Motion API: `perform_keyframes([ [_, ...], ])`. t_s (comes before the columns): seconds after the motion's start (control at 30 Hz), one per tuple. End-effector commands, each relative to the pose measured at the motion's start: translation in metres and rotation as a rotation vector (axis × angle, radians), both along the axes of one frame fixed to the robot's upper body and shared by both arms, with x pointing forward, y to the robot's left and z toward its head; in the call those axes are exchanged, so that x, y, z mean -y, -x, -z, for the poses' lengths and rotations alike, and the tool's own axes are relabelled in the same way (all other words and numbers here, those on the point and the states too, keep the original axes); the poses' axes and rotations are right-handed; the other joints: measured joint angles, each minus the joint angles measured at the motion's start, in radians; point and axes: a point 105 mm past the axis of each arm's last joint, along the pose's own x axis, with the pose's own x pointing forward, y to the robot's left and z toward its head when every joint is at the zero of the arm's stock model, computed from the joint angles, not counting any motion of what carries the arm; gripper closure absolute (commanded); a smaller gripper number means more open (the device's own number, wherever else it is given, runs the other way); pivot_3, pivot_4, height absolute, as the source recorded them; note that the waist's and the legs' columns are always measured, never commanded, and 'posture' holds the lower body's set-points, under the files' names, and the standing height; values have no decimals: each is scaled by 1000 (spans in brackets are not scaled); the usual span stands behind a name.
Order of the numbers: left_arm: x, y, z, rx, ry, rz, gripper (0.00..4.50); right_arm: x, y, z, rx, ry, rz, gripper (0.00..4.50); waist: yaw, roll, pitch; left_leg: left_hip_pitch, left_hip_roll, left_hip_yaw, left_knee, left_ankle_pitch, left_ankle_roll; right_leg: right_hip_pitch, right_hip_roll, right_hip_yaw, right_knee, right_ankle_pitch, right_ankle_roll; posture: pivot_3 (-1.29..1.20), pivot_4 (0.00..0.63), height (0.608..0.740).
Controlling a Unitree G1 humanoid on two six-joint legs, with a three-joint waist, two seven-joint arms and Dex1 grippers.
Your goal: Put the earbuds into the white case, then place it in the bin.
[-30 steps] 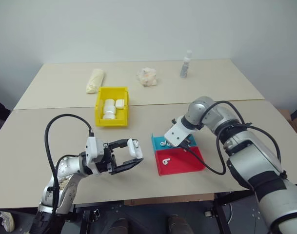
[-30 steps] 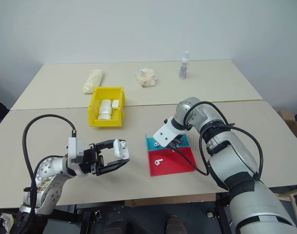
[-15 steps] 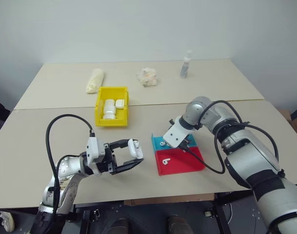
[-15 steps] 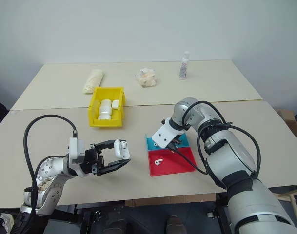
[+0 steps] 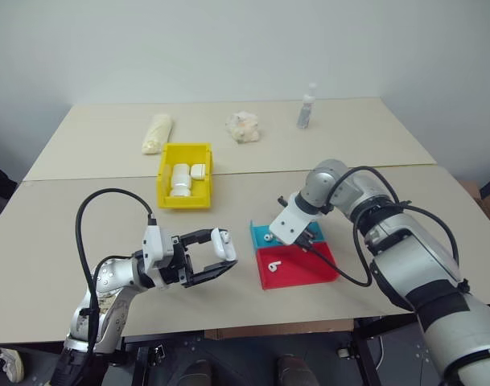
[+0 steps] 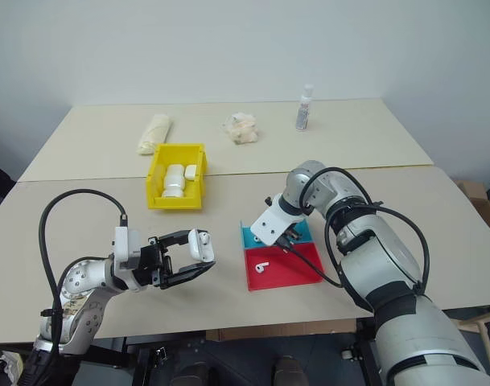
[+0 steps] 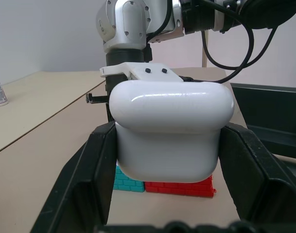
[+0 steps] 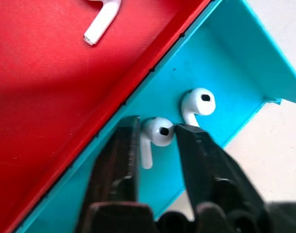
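Right wrist view gave us what the head camera could not: our right gripper [image 8: 154,132] had its two black fingers narrowed around the bulb of one tiny glossy white earbud [image 8: 156,132] lying in the shallow turquoise plastic tray [image 8: 225,73], a second earbud [image 8: 198,103] just beside it, and a third [image 8: 102,20] on the adjoining shallow red plastic tray [image 8: 50,87]. Whether the pads already pinched the bulb we could not tell. From the head views we saw both trays side by side on the beige desk [image 5: 67,217], and our left gripper [image 5: 216,256] off to the left, its fingers clamped on the small glossy white rounded plastic case [image 7: 170,130]; its lid stood open. We judged the step to be picking the next earbud. Next we would need to finish the pinch, lift without flicking the tiny piece away, and put it into the open case. Farther back, the bright yellow rectangular plastic bin [image 5: 162,178] already held look-alike white cases.
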Motion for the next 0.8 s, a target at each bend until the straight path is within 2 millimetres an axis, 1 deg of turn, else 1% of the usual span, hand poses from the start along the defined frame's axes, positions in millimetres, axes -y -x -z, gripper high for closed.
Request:
perform_keyframes([
  [0.03,4,4,-10,53,10,20,1707,-2,0,-4,16,-7,-14,2900,0,0,0,0,0,0,0,0,0,0,0,0,0,0,0,0,150,740],
  [0.3,4,3,-11,53,11,19,1707,-1,-1,-2,21,-5,-5,2900,0,0,0,0,0,0,0,0,0,0,0,0,0,0,0,0,150,740],
  [0.37,4,3,-11,53,11,19,1707,-1,-1,-2,23,-4,-6,3282,0,0,0,0,0,0,0,0,0,0,0,0,0,0,0,0,150,740],
  [0.43,4,3,-11,54,12,20,1707,-1,-2,-2,25,-10,-4,3771,0,0,0,1,0,0,0,0,0,0,0,0,0,0,0,0,150,740],
  [0.8,4,2,-11,54,16,20,1707,-2,-2,-3,30,-24,3,3771,0,0,0,1,0,0,0,0,0,1,0,0,0,0,0,0,150,740],
])
